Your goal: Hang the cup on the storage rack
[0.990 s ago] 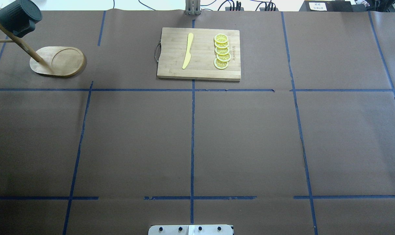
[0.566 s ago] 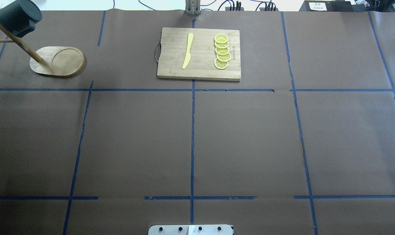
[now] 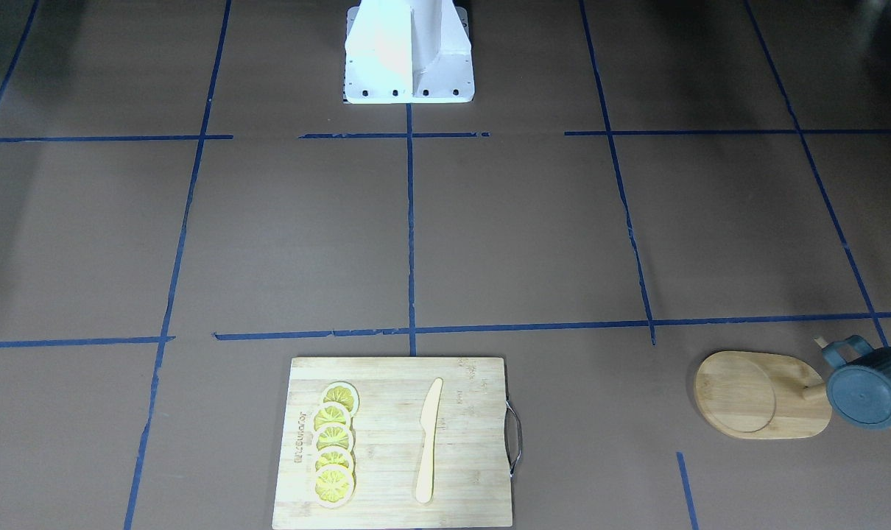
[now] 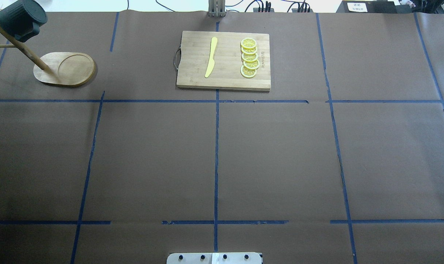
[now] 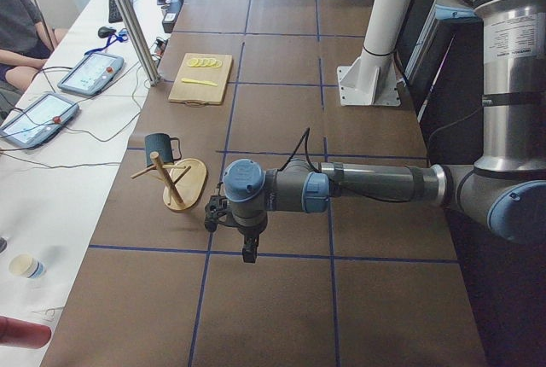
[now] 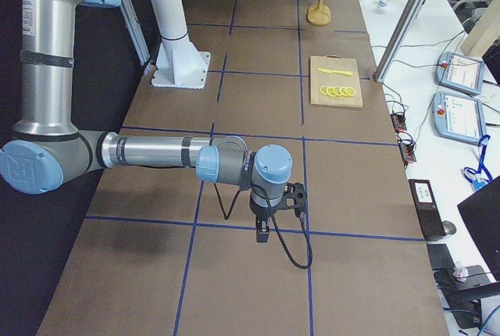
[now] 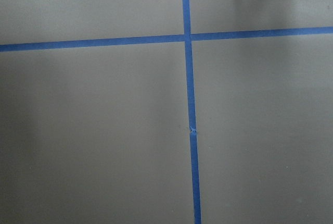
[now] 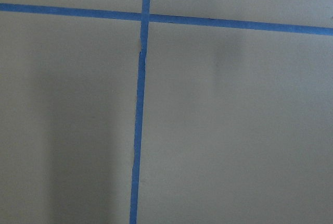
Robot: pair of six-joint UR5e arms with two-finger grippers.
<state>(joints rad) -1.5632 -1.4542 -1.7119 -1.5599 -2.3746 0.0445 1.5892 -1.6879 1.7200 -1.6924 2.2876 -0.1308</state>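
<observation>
The dark blue-grey ribbed cup (image 4: 20,18) hangs by its loop handle on a peg of the light wooden storage rack (image 4: 66,69) at the table's far left. Both also show in the front-facing view, cup (image 3: 869,386) and rack (image 3: 755,394), and in the left view, cup (image 5: 159,147) and rack (image 5: 186,183). My left gripper (image 5: 247,250) hovers over the table a little away from the rack. My right gripper (image 6: 263,234) hovers over the table's right part. Both show only in the side views, so I cannot tell whether they are open or shut.
A bamboo cutting board (image 4: 192,73) with a metal handle lies at the far middle, bearing a yellow knife (image 4: 211,57) and several lemon slices (image 4: 249,58). Blue tape lines cross the brown table cover. Both wrist views show only cover and tape, but for the edge of the rack's base in the left one.
Nothing has visibly moved.
</observation>
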